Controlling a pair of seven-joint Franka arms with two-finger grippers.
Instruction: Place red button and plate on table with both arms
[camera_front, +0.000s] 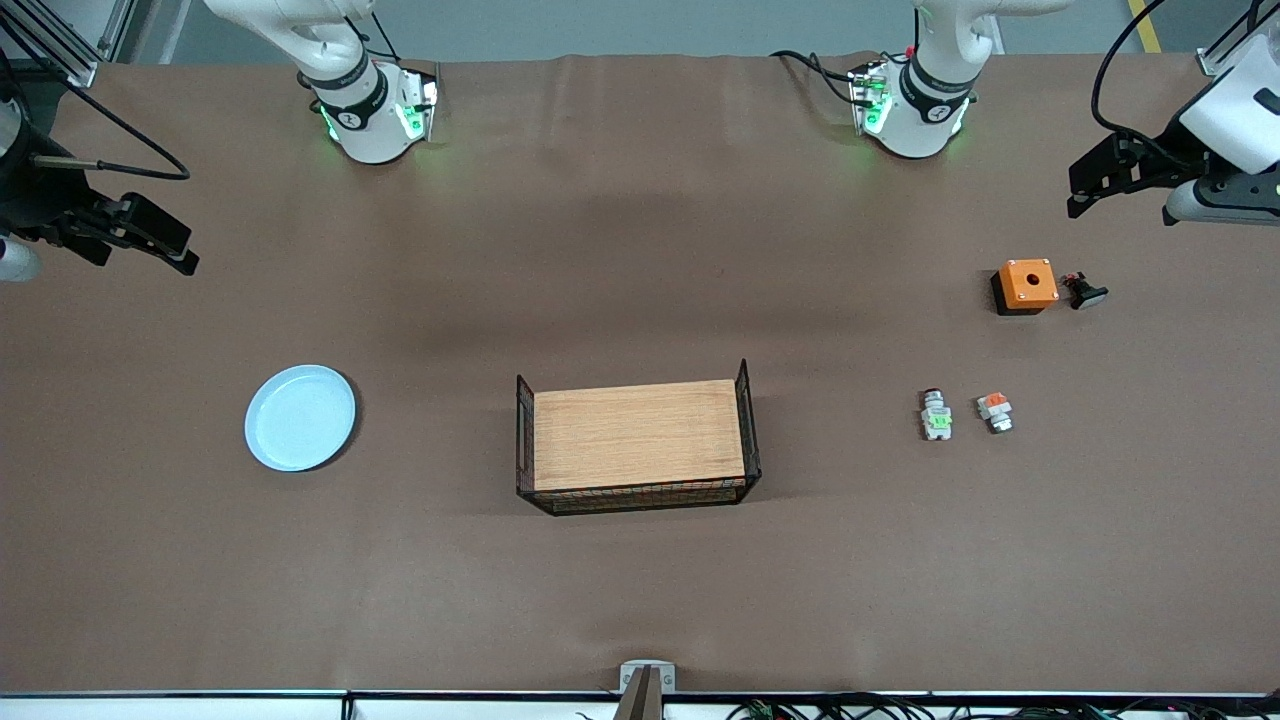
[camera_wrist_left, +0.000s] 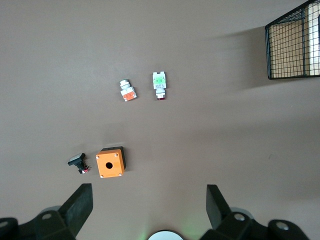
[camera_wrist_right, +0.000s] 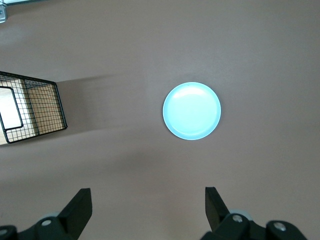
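Confusing the red button (camera_front: 936, 415) with the orange-block piece (camera_front: 995, 411) just beside it is the main hazard: both are small silver-white parts lying close together, so a slightly offset descent could close on the wrong one or knock both. The red button lies on the tabletop (camera_front: 640, 250) toward the left arm's end, nearer the front camera than the orange box (camera_front: 1026, 285) and the small black part (camera_front: 1084, 291) beside that box. The left gripper (camera_wrist_left: 149, 200) hangs high over the edge at that end, jaws spread wide and empty.

The plate (camera_front: 300, 417) lies flat toward the right arm's end, well apart from everything else. Its shallow rim sits flush on the tabletop, so the jaws could skid over the rim or push the plate sideways instead of gripping it. The right gripper (camera_wrist_right: 148, 200) hangs over the edge at that end, jaws wide apart and empty.

Containers: the plate holds nothing. The wooden tray (camera_front: 637, 436) with black wire ends, at the tabletop centre, carries nothing. The orange box shows 1 hole on top; its contents cannot be seen.
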